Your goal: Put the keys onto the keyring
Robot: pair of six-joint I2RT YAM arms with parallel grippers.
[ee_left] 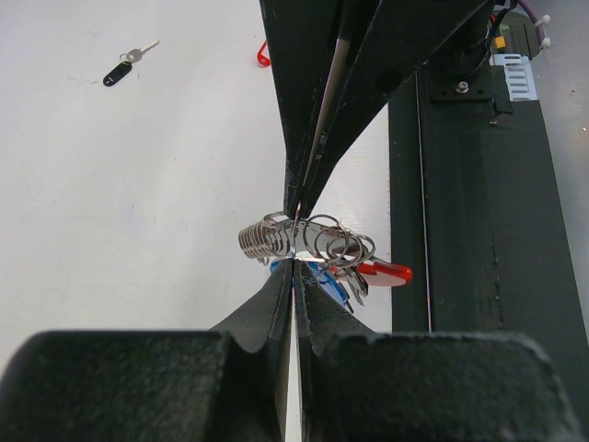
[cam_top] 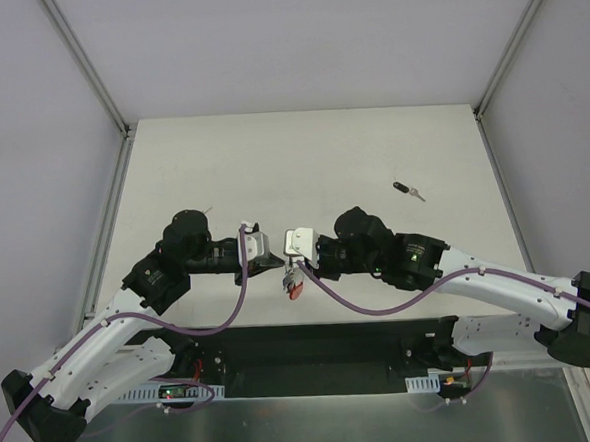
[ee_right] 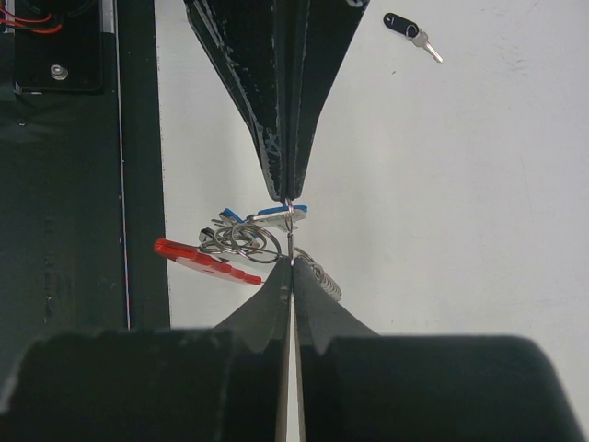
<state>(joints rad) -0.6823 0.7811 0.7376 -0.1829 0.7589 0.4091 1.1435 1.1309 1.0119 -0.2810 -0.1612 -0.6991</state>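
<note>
Right now we see both arms meeting well above the near part of the table [cam_top: 321, 159], tip to tip. The left gripper [ee_left: 294, 269] is pinched tight on the keyring [ee_left: 269, 238], its two fingers pressed together with only a sliver of silver wire between them. The right gripper [ee_right: 291, 269] is likewise clamped on a thin metal loop of the same bundle from the opposite side. Between them the keyring shows as a tight silver coil, several overlapping silver rings, and a flat red plastic piece [ee_right: 207, 261] sticking out toward the arm bases. A blue-headed key [ee_right: 276, 214] sits in the cluster just beside the loops; we cannot tell whether it is threaded on. A black-headed key [cam_top: 405, 188] lies flat on the table, well apart from the grippers, on the right arm's side
</note>
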